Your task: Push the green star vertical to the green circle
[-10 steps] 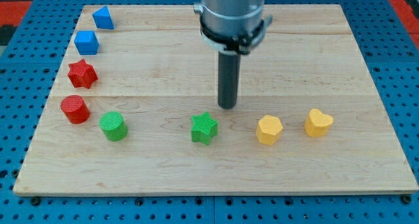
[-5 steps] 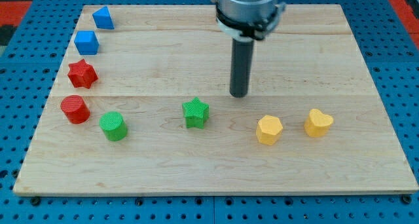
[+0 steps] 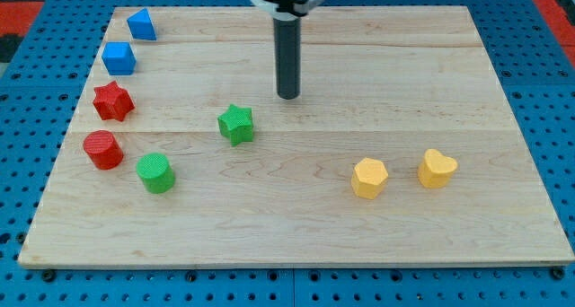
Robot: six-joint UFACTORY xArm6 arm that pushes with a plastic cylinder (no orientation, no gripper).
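The green star [image 3: 236, 124] lies on the wooden board, left of centre. The green circle [image 3: 156, 172] sits lower and further to the view's left, near the board's left side. My tip [image 3: 287, 96] is on the board above and to the right of the green star, apart from it by a clear gap. The star is up and to the right of the green circle.
Down the board's left side stand a blue triangle-like block [image 3: 141, 24], a blue cube [image 3: 119, 57], a red star [image 3: 112, 100] and a red circle [image 3: 102, 149]. A yellow hexagon [image 3: 369, 177] and a yellow heart [image 3: 437, 168] sit at the lower right.
The green star has moved up and to the left, closer to the green circle. My tip has moved up and to the left too, now further from the star.
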